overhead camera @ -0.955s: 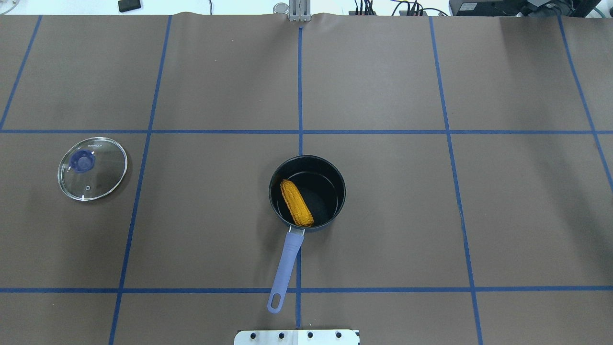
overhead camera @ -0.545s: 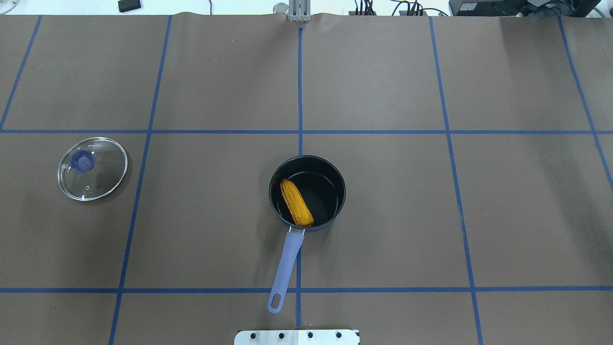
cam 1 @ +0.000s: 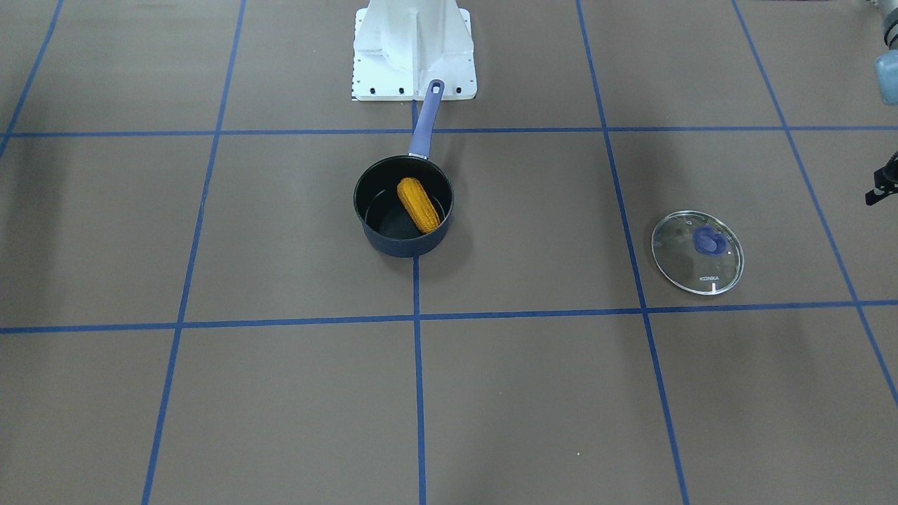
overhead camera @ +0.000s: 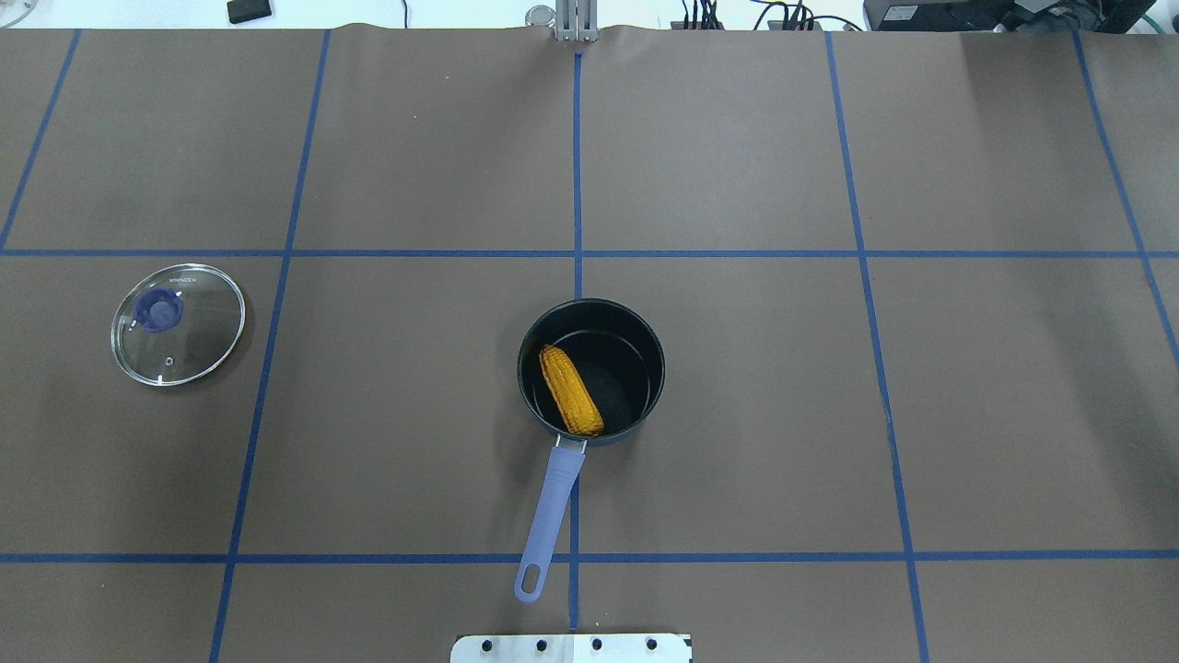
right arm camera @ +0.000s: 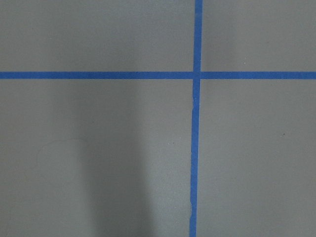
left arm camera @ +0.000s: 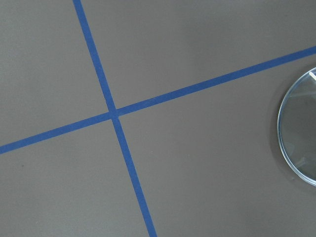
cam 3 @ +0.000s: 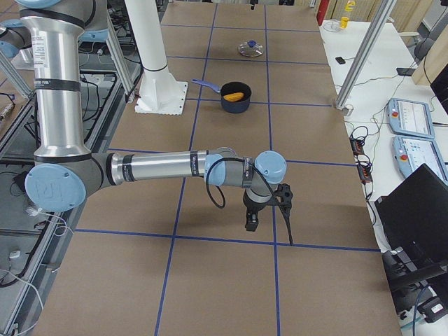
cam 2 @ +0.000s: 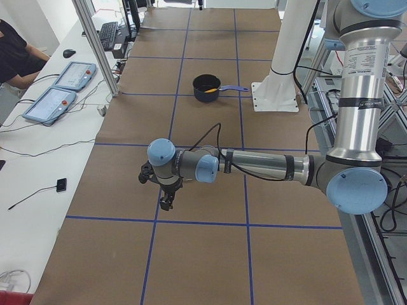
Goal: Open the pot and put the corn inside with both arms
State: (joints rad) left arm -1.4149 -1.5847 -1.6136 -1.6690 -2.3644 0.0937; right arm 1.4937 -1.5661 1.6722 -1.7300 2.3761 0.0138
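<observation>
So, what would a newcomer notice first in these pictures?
The orange-yellow corn cob lies inside the open dark navy saucepan at the table's middle, its lavender handle toward the robot. The round glass lid lies apart on the robot's left side. The grey left arm and right arm reach over the table's ends.

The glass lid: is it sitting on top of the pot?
No, the glass lid lies flat on the table, far from the open pot.
</observation>
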